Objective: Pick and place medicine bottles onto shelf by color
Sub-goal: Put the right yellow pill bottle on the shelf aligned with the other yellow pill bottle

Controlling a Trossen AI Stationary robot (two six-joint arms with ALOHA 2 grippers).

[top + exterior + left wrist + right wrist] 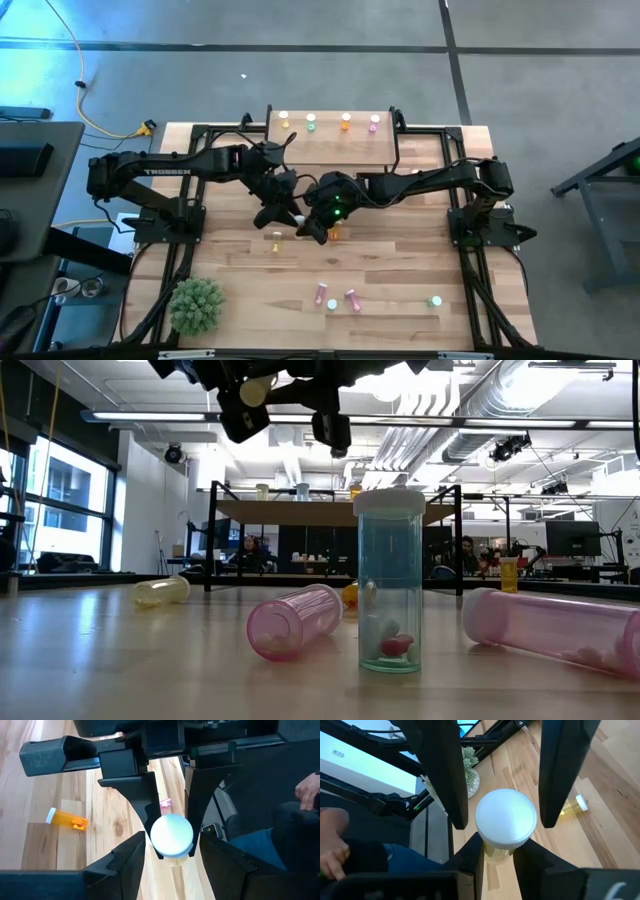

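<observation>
A yellow medicine bottle with a white cap is up in the air over the table's middle, cap up, between both grippers. My right gripper is shut on it. My left gripper is open, with one finger on each side of the bottle under the cap; I see no touch. The shelf stands at the far edge with a yellow, a green, an orange and a pink bottle upright in a row. My right gripper pinches the yellow bottle's body just under the cap between its two fingers. The fingers slant down from the table's right side. The bottle stands roughly upright, cap up, lifted clear of the table.
A yellow bottle and an orange one lie on the table under the grippers. Two pink bottles and two green ones are near the front edge. A small green plant stands front left.
</observation>
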